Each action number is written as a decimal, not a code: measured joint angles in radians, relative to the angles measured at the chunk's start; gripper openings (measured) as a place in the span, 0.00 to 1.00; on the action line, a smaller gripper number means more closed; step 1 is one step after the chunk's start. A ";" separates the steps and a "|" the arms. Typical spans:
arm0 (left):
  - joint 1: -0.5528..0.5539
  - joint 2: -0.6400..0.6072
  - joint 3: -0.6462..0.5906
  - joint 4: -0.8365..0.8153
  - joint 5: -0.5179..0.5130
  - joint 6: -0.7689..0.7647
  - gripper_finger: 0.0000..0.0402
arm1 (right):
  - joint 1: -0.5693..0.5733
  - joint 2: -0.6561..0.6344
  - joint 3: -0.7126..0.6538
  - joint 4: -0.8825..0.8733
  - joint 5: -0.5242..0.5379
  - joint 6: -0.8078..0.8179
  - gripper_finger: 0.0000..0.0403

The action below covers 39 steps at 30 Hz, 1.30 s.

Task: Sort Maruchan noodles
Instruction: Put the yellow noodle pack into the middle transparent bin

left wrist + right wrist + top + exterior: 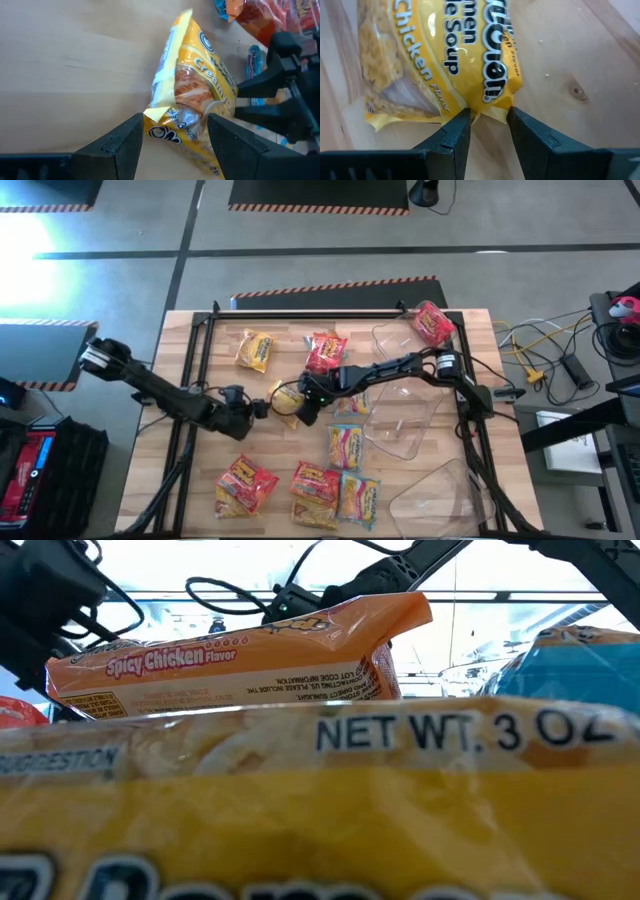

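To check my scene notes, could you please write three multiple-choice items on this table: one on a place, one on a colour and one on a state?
1. Where is the gripped yellow packet?
A) inside a clear tub
B) mid-table, between the two arms
C) at the table's left edge

2. What colour is the packet nearest the table's top right corner in the high view?
A) red
B) blue
C) yellow

3. What is the right end effector doing?
A) hanging open over bare wood
B) pinching the yellow packet's edge
C) holding a red packet

Answers:
1. B: the yellow packet sits mid-table, with the left end effector and the right end effector at opposite ends.
2. A: the red packet lies there.
3. B: the right wrist view shows its jaws closed on the packet's edge.
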<state>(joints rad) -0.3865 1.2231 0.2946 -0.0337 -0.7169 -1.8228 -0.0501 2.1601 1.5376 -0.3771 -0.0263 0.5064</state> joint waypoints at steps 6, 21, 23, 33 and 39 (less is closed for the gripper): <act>0.035 0.062 -0.001 0.060 0.053 0.008 0.51 | 0.016 0.000 0.000 -0.027 0.005 -0.050 0.32; 0.077 0.286 0.013 0.481 0.063 0.130 0.51 | 0.020 0.000 0.000 -0.063 0.001 -0.091 0.32; 0.077 0.304 0.020 0.492 0.055 0.129 0.51 | 0.020 0.000 -0.001 -0.065 0.001 -0.092 0.32; 0.078 0.296 0.037 0.514 0.061 0.165 0.50 | 0.020 0.000 -0.001 -0.073 0.000 -0.100 0.32; 0.078 0.295 0.037 0.531 0.067 0.165 0.41 | 0.020 -0.034 -0.001 -0.078 -0.007 -0.114 0.32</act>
<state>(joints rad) -0.3084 1.5177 0.3313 0.4973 -0.6500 -1.6577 -0.0299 2.1257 1.5368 -0.4553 -0.0338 0.3924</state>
